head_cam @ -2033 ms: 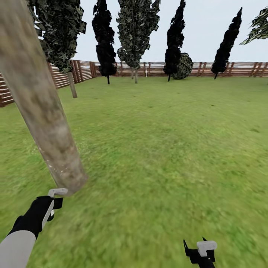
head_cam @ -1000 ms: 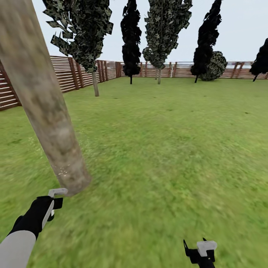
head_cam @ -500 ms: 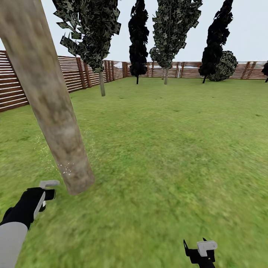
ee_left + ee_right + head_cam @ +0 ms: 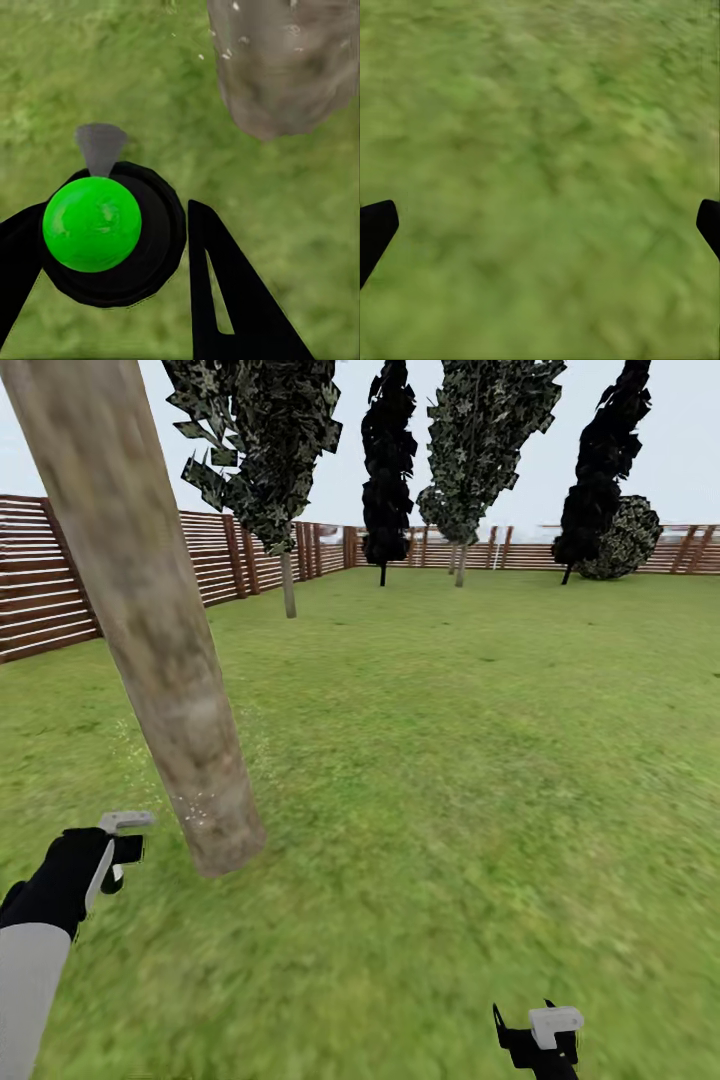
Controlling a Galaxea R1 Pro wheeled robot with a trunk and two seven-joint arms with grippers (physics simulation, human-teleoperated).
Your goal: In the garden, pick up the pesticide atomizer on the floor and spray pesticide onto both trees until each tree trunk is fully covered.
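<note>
Since half a second ago the left gripper (image 4: 118,849) has drawn back from the tree trunk (image 4: 165,660) with its fingers (image 4: 225,300) clamped on the pesticide atomizer (image 4: 105,232), whose green top and grey nozzle point at the trunk's base just ahead, the bottle's body hidden below. One thick trunk rises beside it, its crown cut off, and fine white specks dot its foot. Low at the frame edge, the right gripper (image 4: 540,1035) hangs wide apart over bare grass (image 4: 540,150); beyond stand two leafy trees (image 4: 270,450), two black conifers (image 4: 388,460), one fence (image 4: 200,555).

Green-capped black atomizer (image 4: 92,223) btwn left fingers (image 4: 232,300), nozzle twd speckled beige trunk (image 4: 170,660).
</note>
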